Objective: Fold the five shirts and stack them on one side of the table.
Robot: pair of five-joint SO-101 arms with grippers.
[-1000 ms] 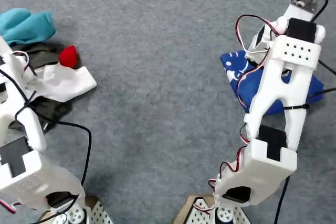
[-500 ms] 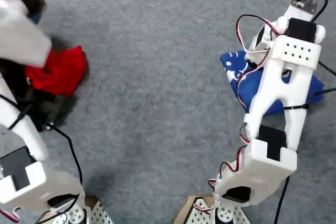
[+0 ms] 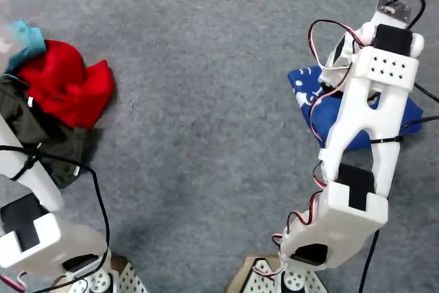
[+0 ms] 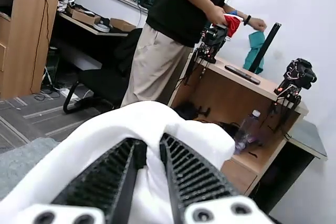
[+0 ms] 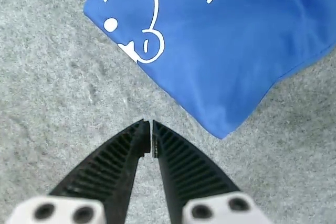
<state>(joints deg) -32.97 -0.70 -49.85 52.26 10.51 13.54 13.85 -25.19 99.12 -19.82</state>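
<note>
High camera looks down on the table (image 3: 206, 101); right wrist camera, close, shares its blue shirt (image 5: 252, 51).

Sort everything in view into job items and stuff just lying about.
Job: white shirt in the left gripper; blue shirt; red shirt; dark shirt; teal shirt.
Lying about: office chair; bottle; wooden desk.

Shirts, five: blue shirt (image 3: 314, 95) with white print, folded flat, at the right side of the table (image 3: 206, 101); red shirt (image 3: 68, 90), crumpled, left side, partly over a rumpled dark olive shirt (image 3: 27, 125); teal shirt (image 3: 24, 36), bunched, touching the red one; white shirt (image 4: 157, 121), bunched, pinched in the left gripper (image 4: 151, 142).
</note>
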